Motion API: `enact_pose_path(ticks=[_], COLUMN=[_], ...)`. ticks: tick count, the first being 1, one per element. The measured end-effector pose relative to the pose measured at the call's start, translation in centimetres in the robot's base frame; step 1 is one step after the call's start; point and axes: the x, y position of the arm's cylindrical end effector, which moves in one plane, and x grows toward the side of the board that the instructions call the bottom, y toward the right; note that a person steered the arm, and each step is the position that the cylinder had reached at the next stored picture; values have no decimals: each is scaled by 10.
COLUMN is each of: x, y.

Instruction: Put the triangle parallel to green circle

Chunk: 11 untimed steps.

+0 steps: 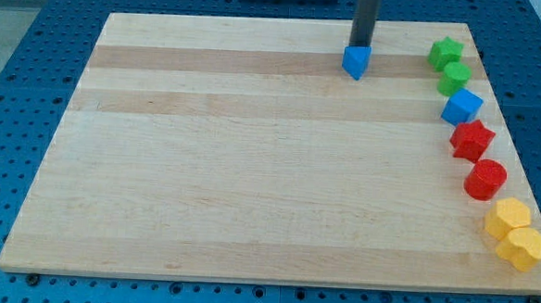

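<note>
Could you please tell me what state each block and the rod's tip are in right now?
my tip: touching blue triangle's top edge.
blue triangle: alone near view's top.
green star, green circle, blue cube, red star, red cylinder, two yellow blocks: lined along right edge.

A single camera looks down obliquely from the near edge over the whole wooden board (251, 169).

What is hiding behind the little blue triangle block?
My tip stands right behind the blue triangle, toward the view's top, seemingly touching it. The block covers the board under it, so nothing there can be seen.
</note>
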Motion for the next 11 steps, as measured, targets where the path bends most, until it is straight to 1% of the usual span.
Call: enact_pose_path(ticks=[1,2,3,4,6,7,9,10,11], x=[-4,11,30,36,37,44,68,63,42], y=[24,35,33,13,-59,-81,-89,-89,-68])
